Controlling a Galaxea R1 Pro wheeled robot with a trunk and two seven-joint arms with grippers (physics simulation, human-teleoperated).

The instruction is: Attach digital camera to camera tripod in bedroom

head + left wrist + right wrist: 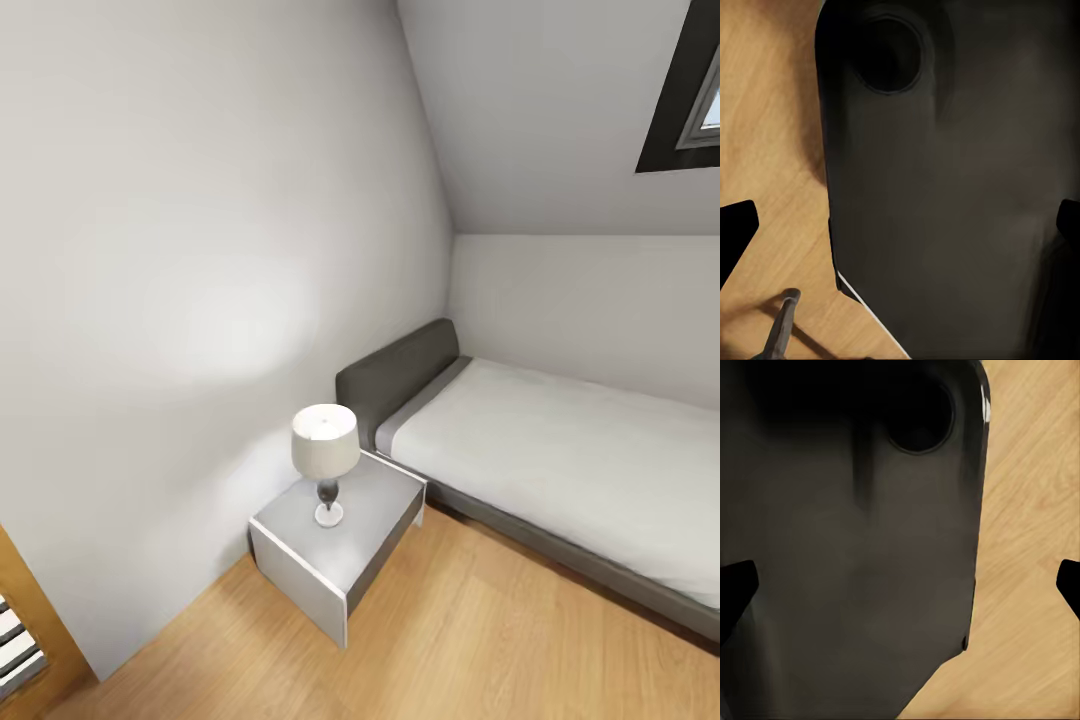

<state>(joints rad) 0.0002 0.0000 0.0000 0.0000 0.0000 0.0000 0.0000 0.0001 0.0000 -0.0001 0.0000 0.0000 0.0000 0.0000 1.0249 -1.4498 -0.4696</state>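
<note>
Head view, left to right: wood door frame (25,610) at the lower left edge, then a bare pale grey wall (200,250). A grey nightstand (375,500) stands in the bedroom corner on the light wood floor (480,640), carrying a white-shaded table lamp (325,455). Just beside it is the grey bed (560,470) with dark headboard (395,375); a dark-framed window (690,90) sits upper right.

Left pincer (900,225): tips spread wide, nothing between them, dark robot body (960,187) close ahead; a thin grey rod (781,322) lies over the floor.

Right pincer (900,581): tips likewise wide apart, empty, the same dark body ahead.
</note>
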